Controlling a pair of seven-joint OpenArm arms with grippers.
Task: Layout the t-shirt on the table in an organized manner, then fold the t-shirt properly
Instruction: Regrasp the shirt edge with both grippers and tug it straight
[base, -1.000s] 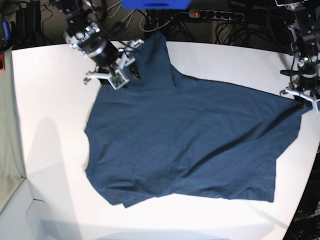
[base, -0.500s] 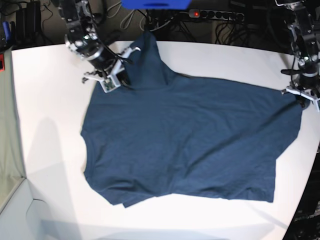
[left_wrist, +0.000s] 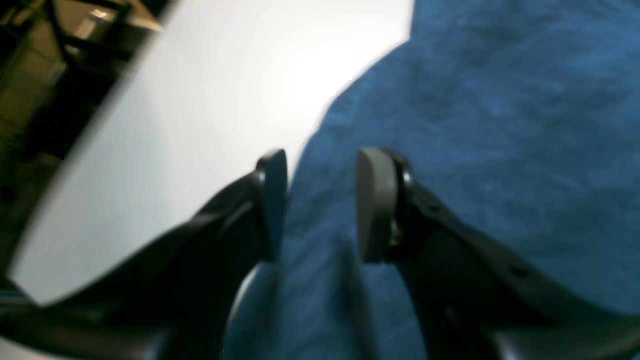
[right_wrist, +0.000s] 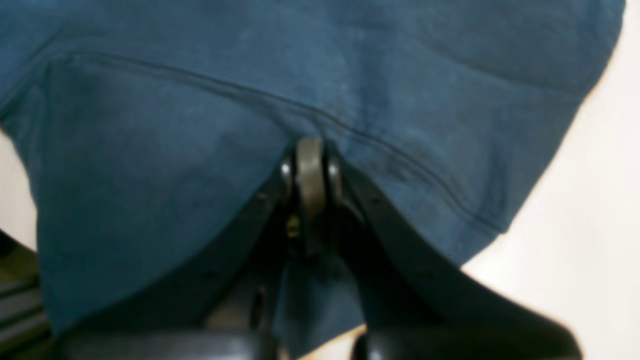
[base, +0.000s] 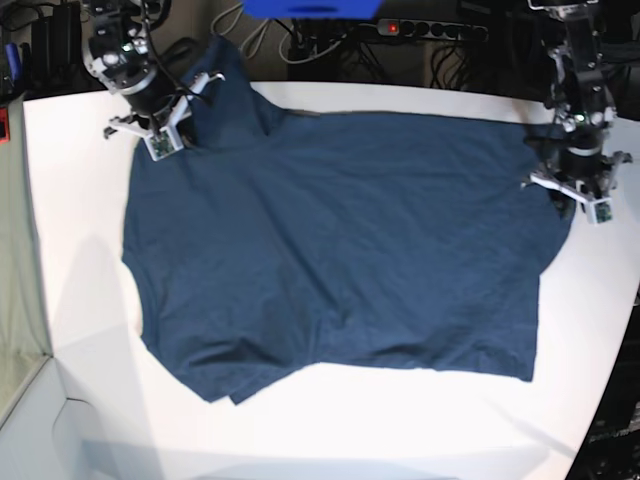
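From the base view, the table (base: 80, 300) is ringed at the back by clutter: a black power strip (base: 430, 30) with a red switch, tangled cables (base: 250, 30), and a blue object (base: 310, 8) hanging over the far edge. The t-shirt (base: 340, 250) lies spread over most of the tabletop, rumpled along its near hem, with one part lifted at the far left corner. There the right gripper (base: 185, 125) leans in from the back, its arm slanting down toward the cloth. On the other side the left gripper (base: 570, 195) leans at a clear tilt over the shirt's right edge, close to the curved table rim.

In the left wrist view, the left gripper (left_wrist: 320, 205) has its two pads (left_wrist: 372, 200) spread apart, with a clear gap between them. Blue fabric (left_wrist: 500, 125) fills the right and runs down between the pads; the picture is too blurred to say whether it touches them. Bare white table (left_wrist: 200, 100) shows on the left, with dark floor beyond its edge.

In the right wrist view, the right gripper (right_wrist: 310, 175) has its fingers pressed tightly together, pinching a fold of the shirt (right_wrist: 150, 175) just below a stitched seam (right_wrist: 225, 90). Cloth drapes over and around the fingers, hiding most of what lies beneath; a strip of table (right_wrist: 590, 225) shows at the right.
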